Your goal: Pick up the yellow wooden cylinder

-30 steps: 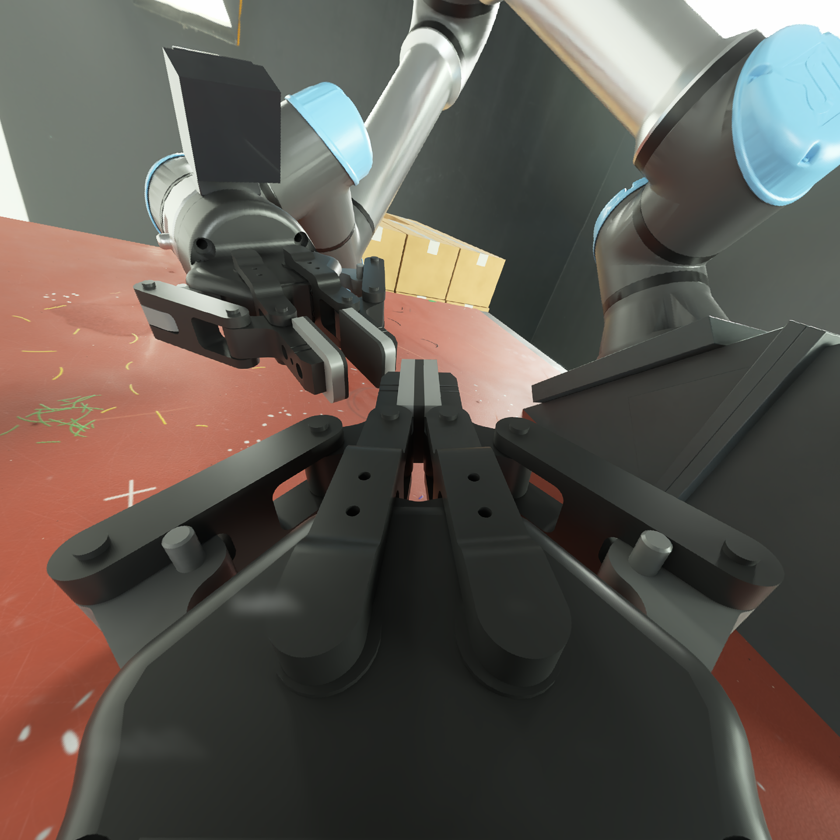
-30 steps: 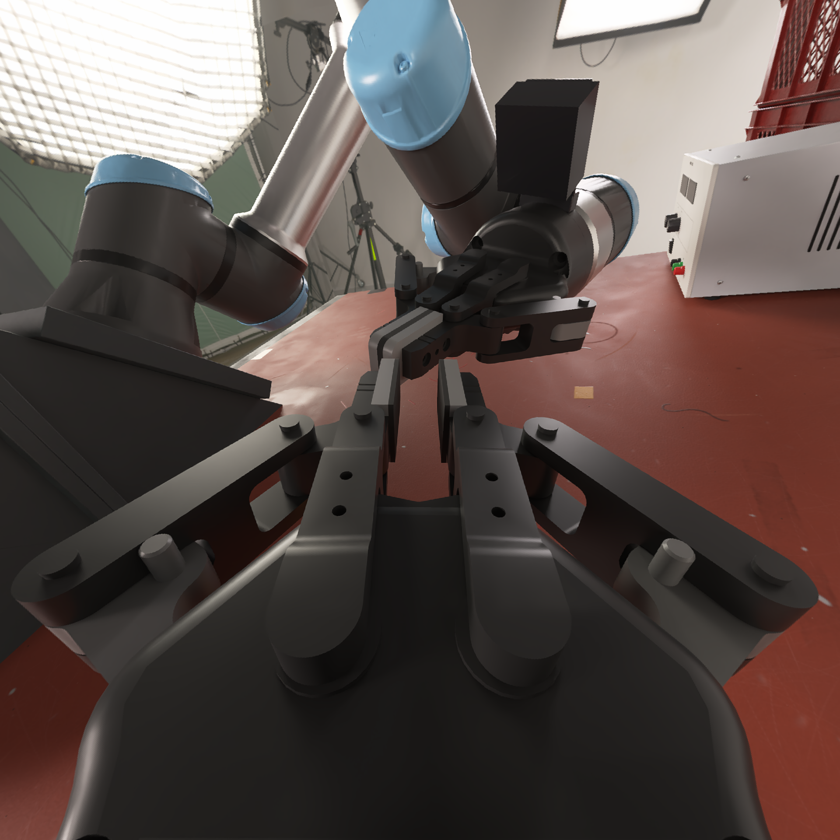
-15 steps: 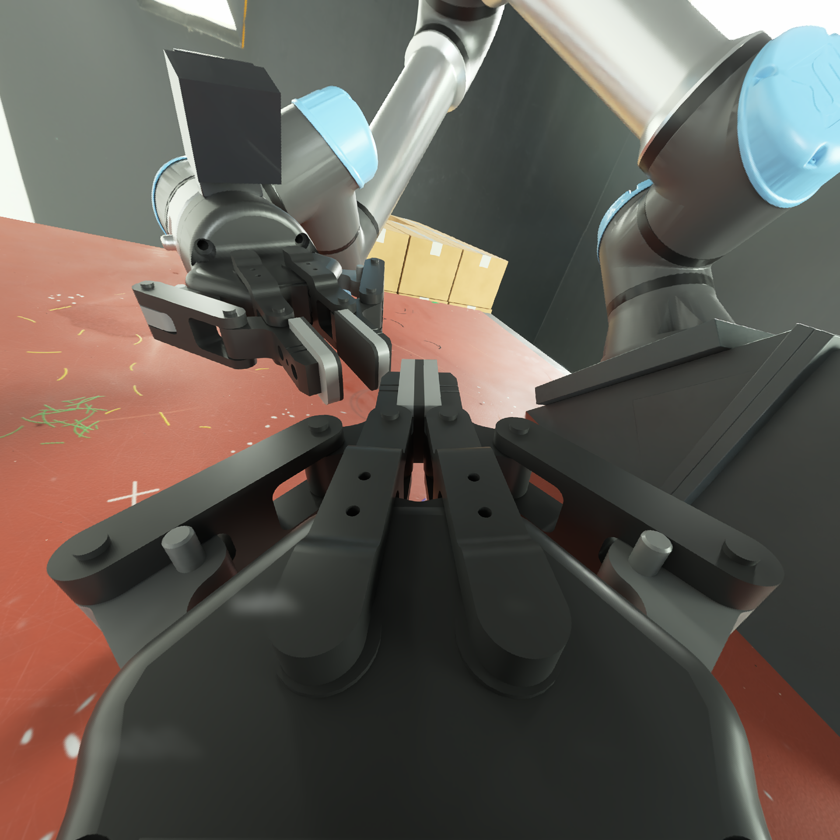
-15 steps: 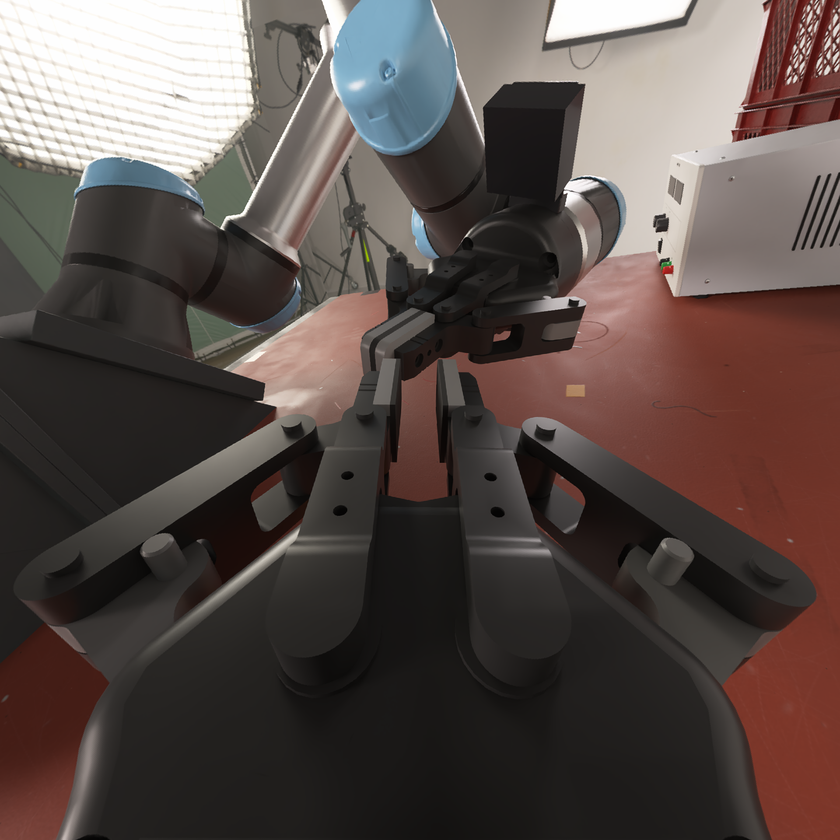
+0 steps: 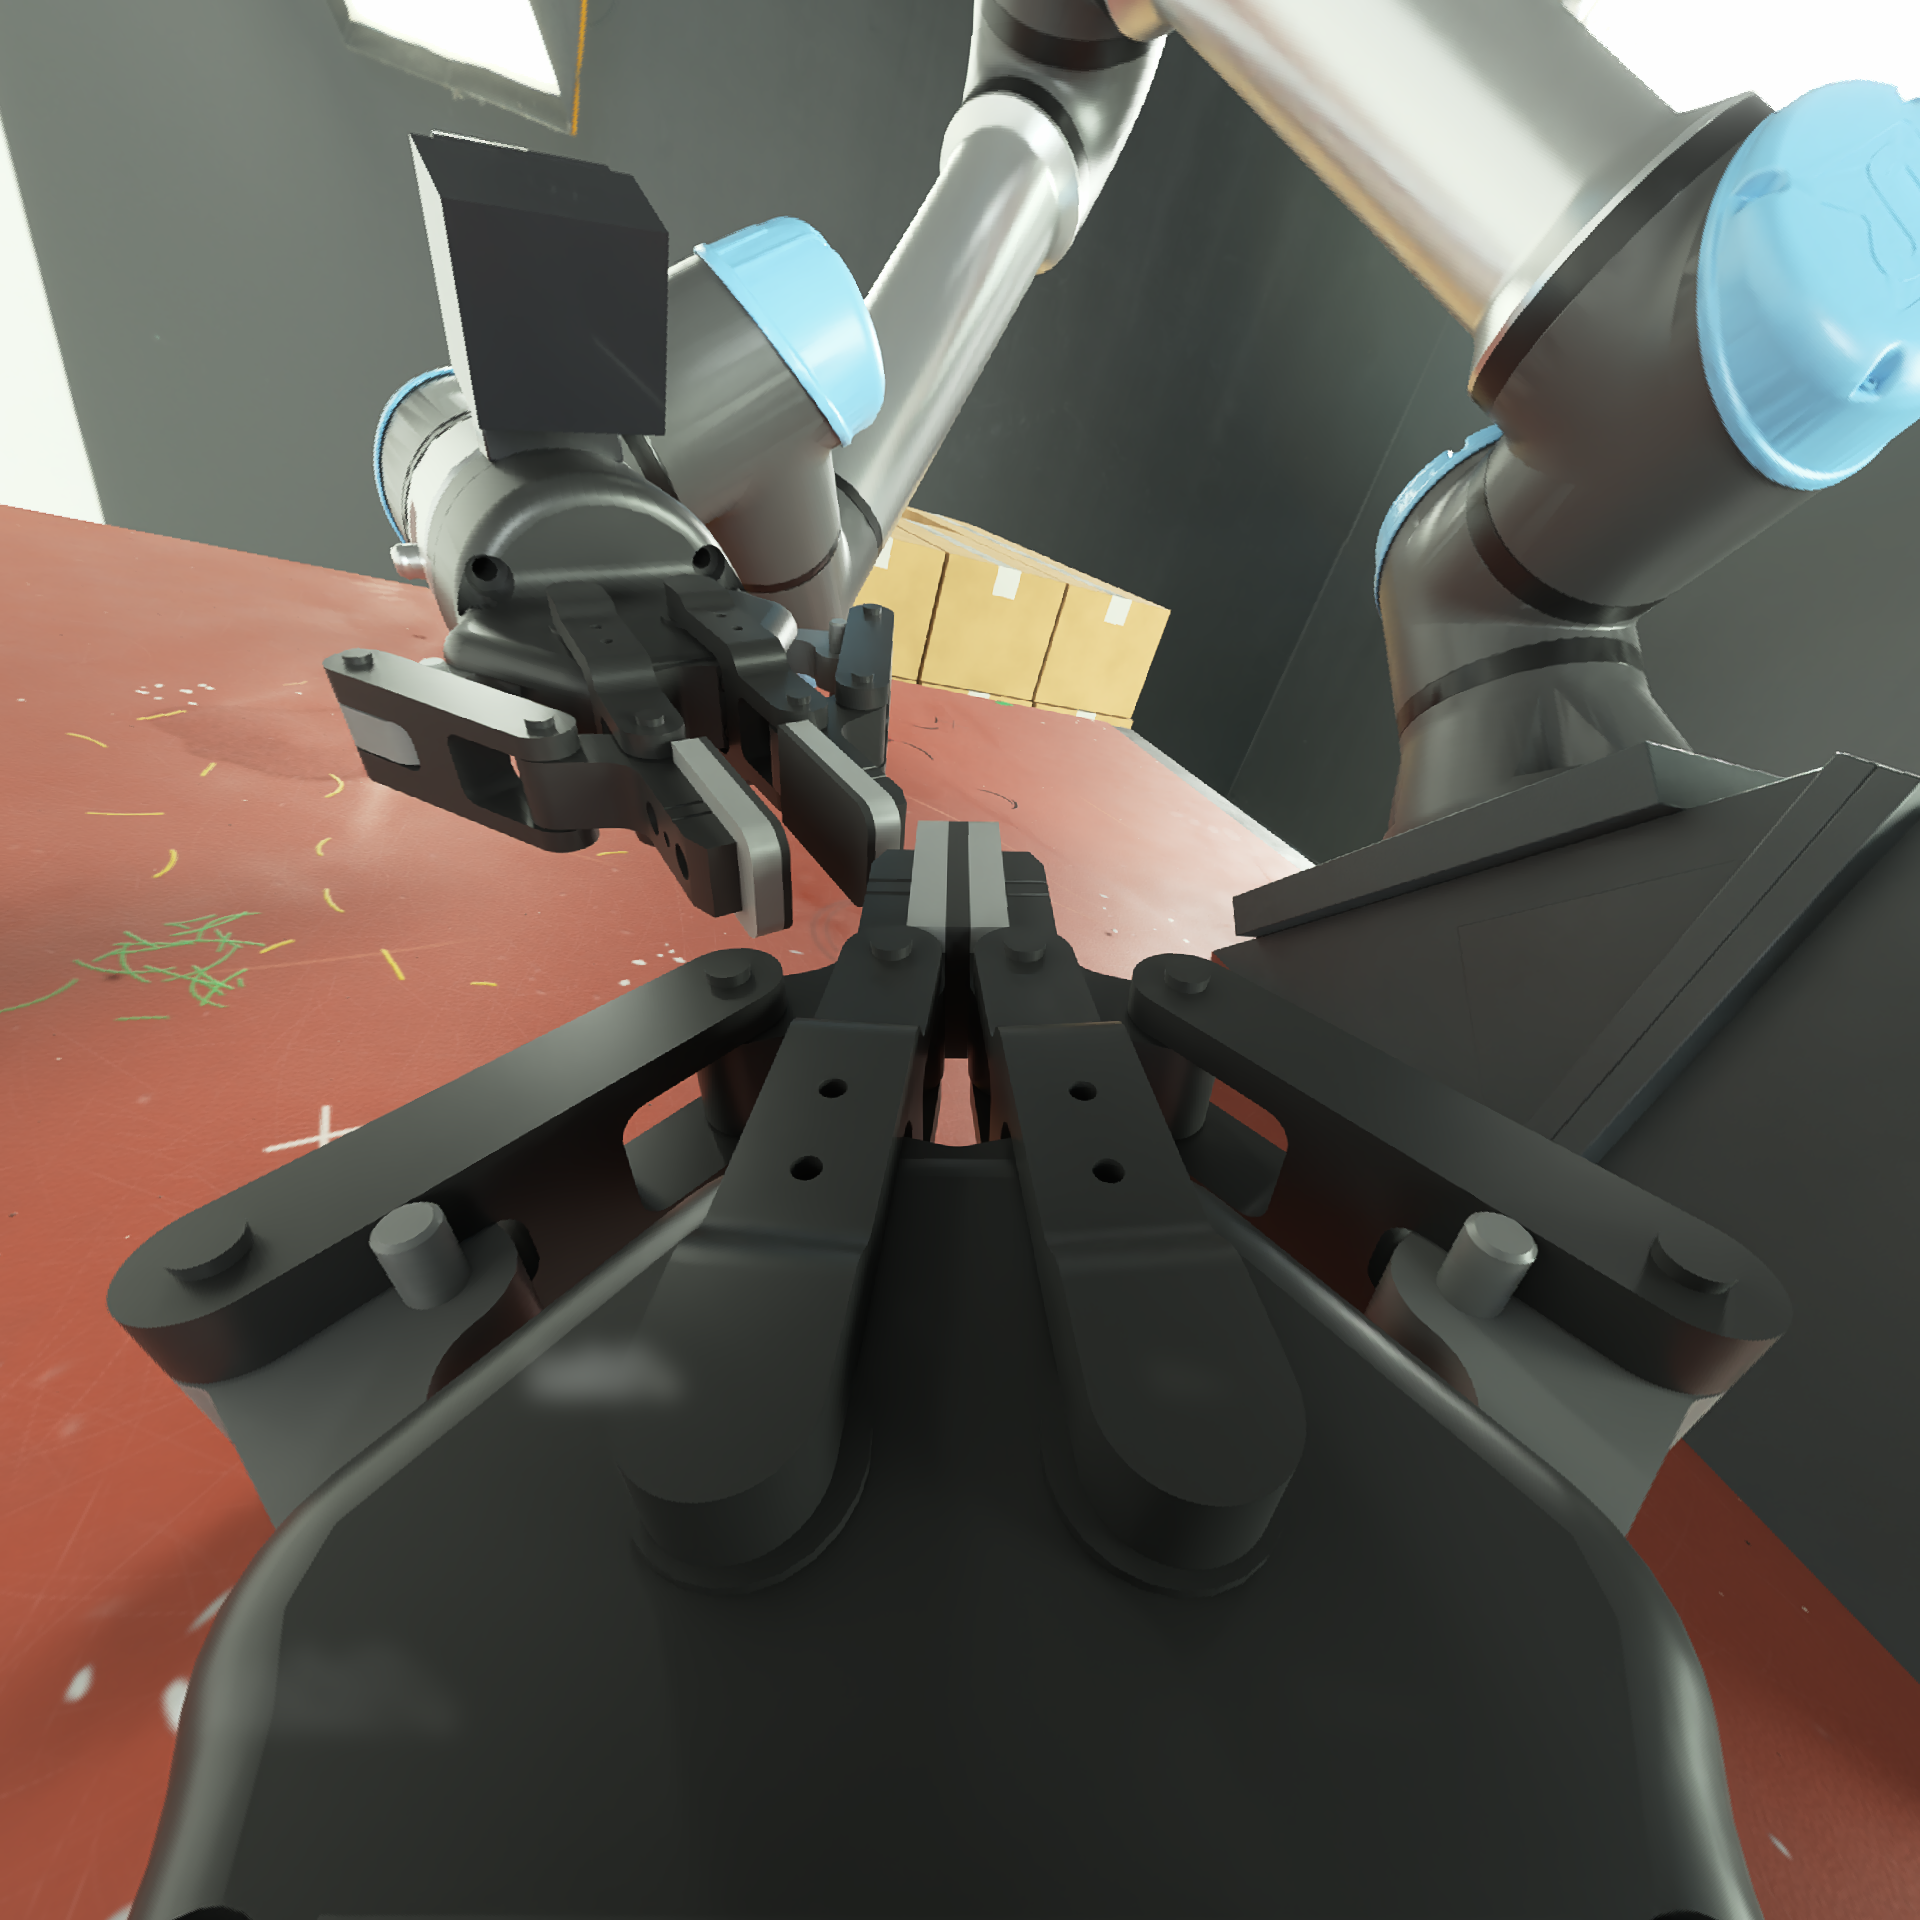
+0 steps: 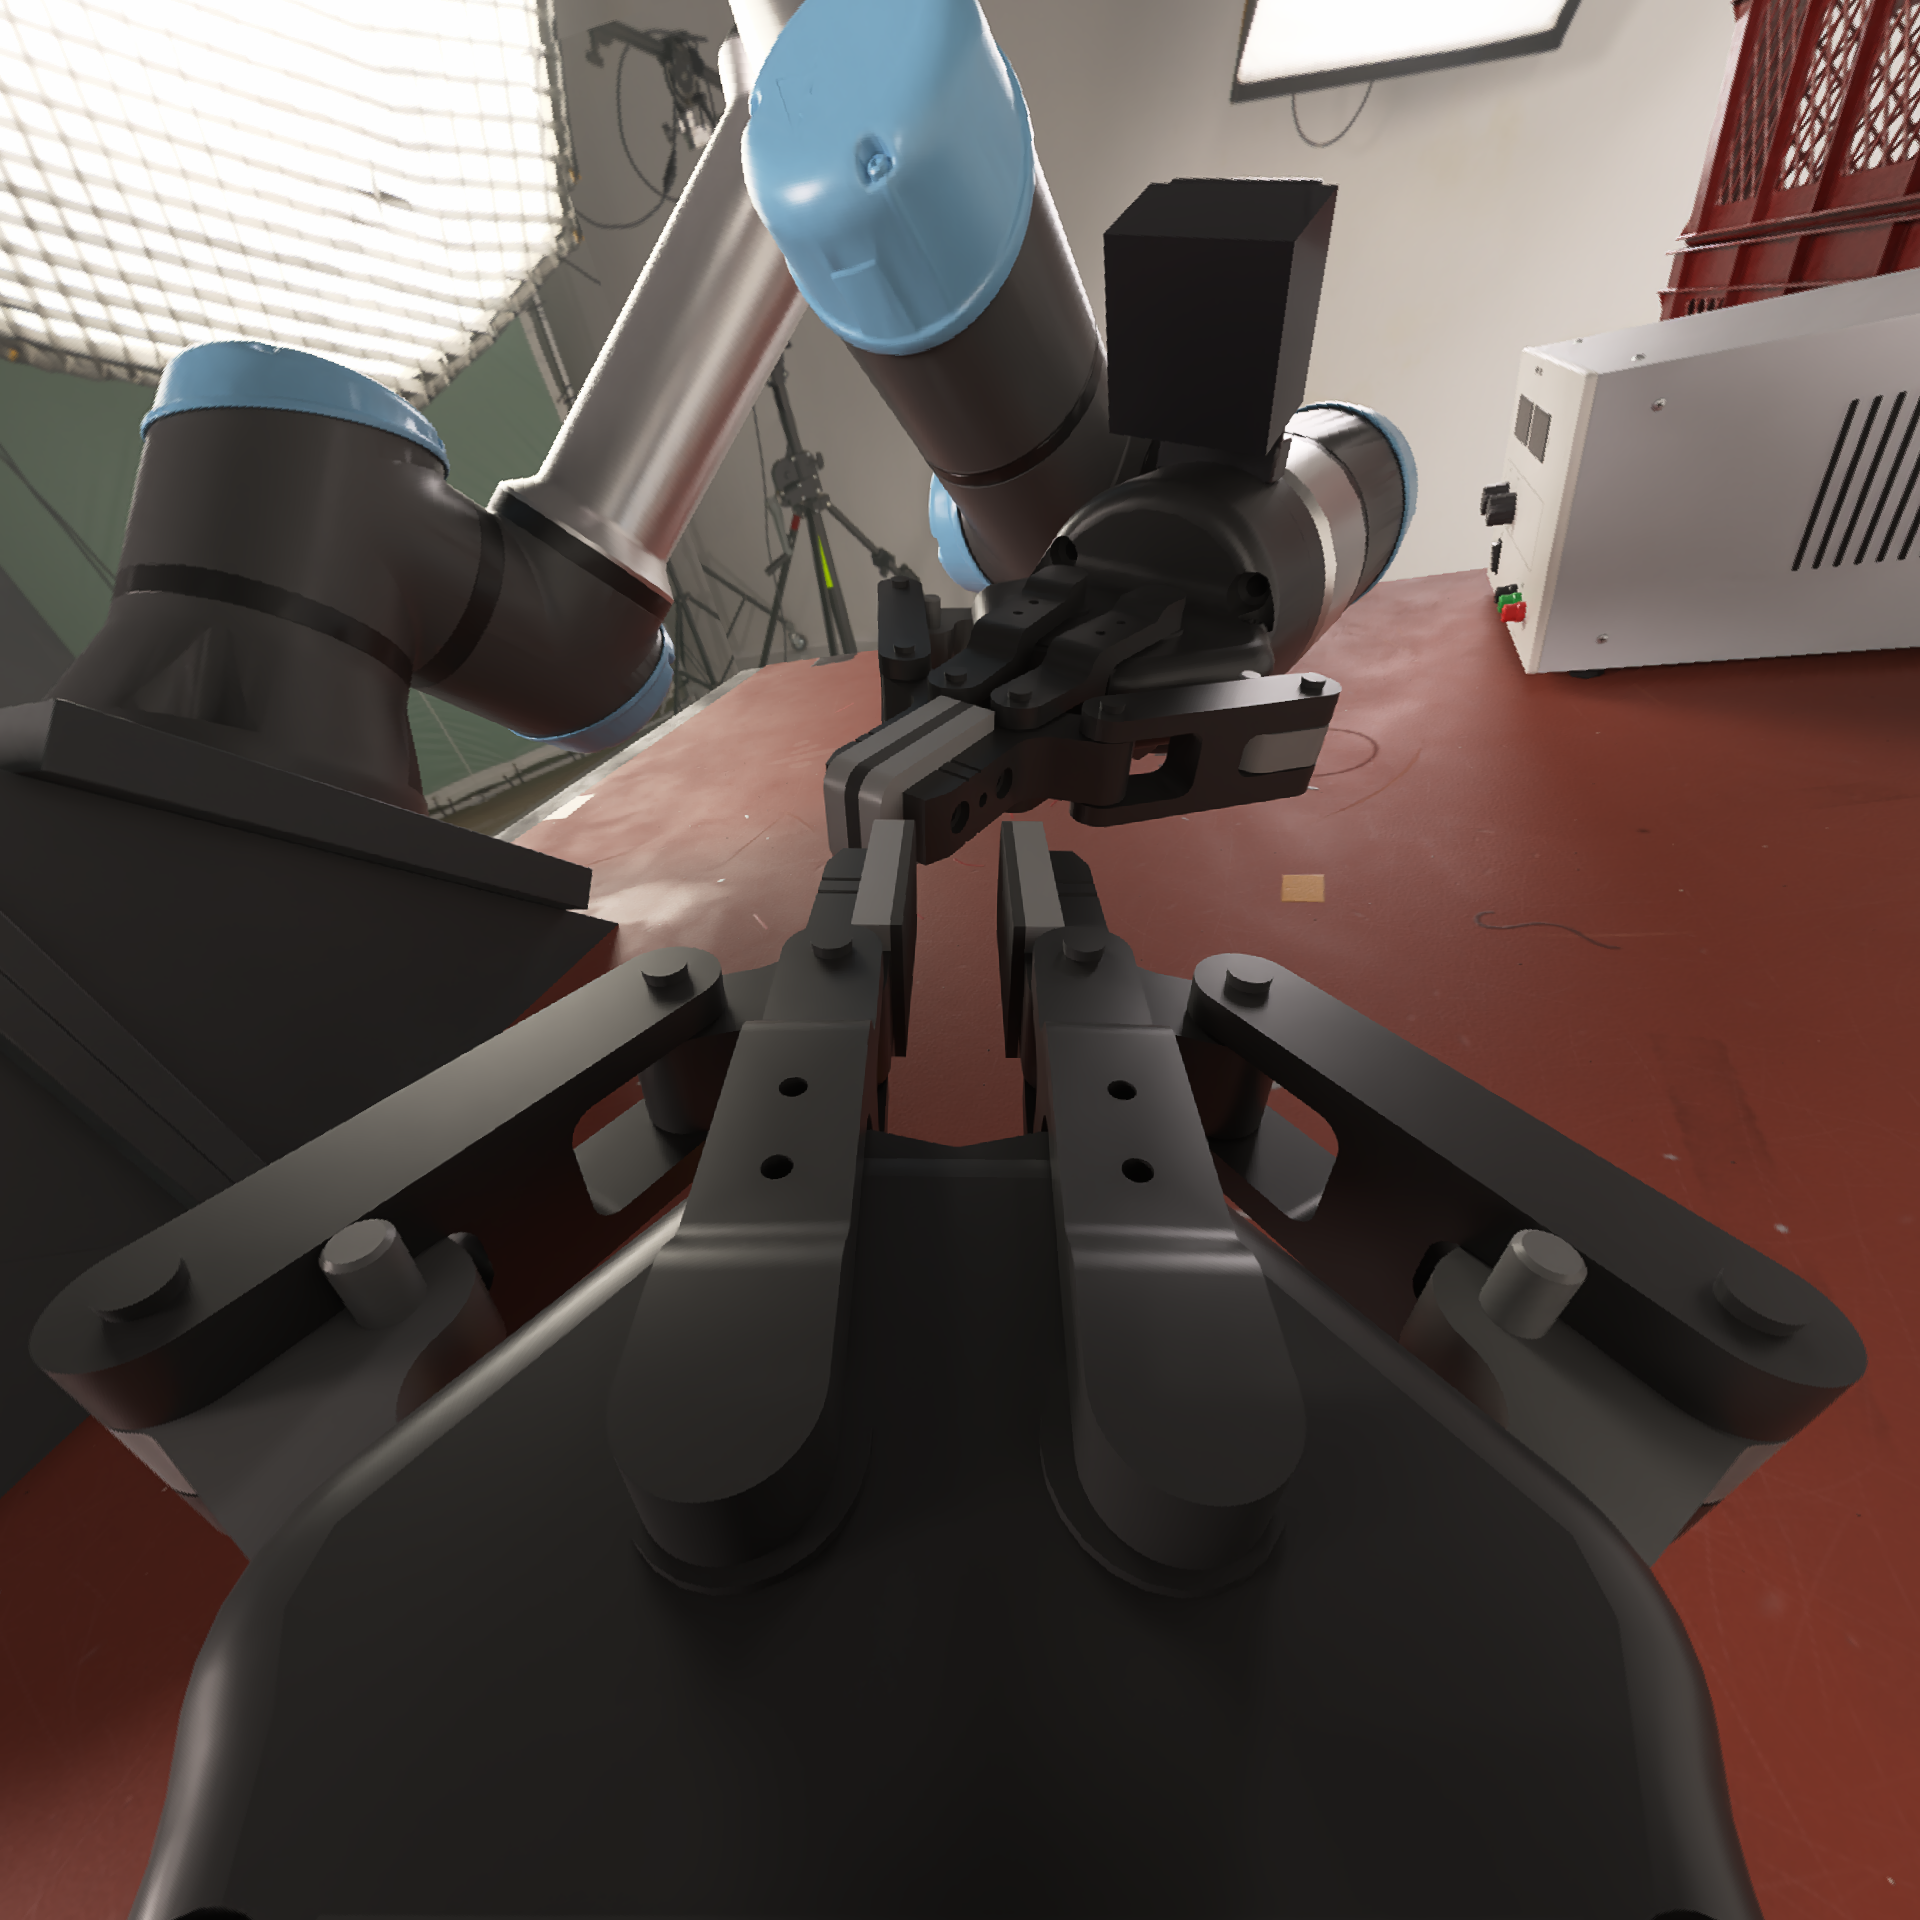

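Observation:
No yellow wooden cylinder shows in either view. In the left wrist view my left gripper (image 5: pixel 956 873) is shut, its pads pressed together with nothing between them. In the right wrist view my right gripper (image 6: pixel 956 873) is open by a narrow gap and empty. The two grippers face each other, tips almost touching, above the red floor (image 5: pixel 208 1143). The right gripper also shows in the left wrist view (image 5: pixel 821 862), just left of my left fingertips. The left gripper also shows in the right wrist view (image 6: pixel 873 779), just above my right fingertips.
Dark arm mounts stand close by (image 5: pixel 1610 987) (image 6: pixel 208 935). Cardboard boxes (image 5: pixel 1018 644) sit by the dark wall. A white cabinet (image 6: pixel 1714 499) and red crates (image 6: pixel 1818 135) stand at the right. A small tan square (image 6: pixel 1303 886) lies on the floor.
Both wrist views have drifted slightly, and the background shifts a little. Both grippers keep their jaw openings, and the tips stay close together.

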